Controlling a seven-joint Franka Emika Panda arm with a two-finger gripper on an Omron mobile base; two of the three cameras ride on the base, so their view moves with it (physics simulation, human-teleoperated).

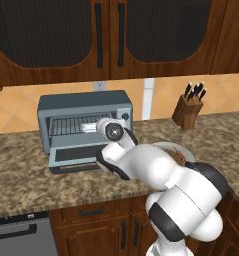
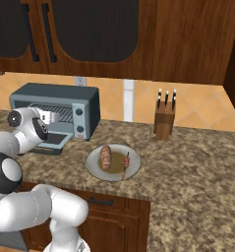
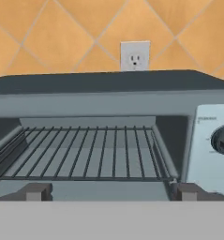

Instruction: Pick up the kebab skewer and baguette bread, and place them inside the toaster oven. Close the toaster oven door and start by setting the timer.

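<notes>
Speckled brown granite counter (image 2: 188, 162) runs under dark wooden cabinets (image 2: 89, 34), with orange tile behind it. On my left stands the toaster oven (image 1: 84, 111), a boxy blue-grey case with two round knobs on its right panel. Its wire rack (image 3: 85, 154) sits bare inside the cavity, seen close up in the hand view, with a wall outlet (image 3: 135, 55) above the oven's top edge. The toaster oven door (image 1: 75, 156) is folded down flat onto the counter, its dark glass window facing up.

I see the gripper (image 3: 108, 193) facing the open cavity just in front of the rack; its two dark fingertips (image 3: 36, 191) stand well apart with nothing between them, so it is released.

Right of the oven, near the counter's front edge, a round grey plate (image 2: 95, 170) carries the baguette bread (image 2: 105, 157), a short thick orange-brown loaf, and just beside it the kebab skewer (image 2: 126, 163), a thin stick with small dark chunks. A wooden knife block (image 2: 164, 119) stands further right against the wall.
</notes>
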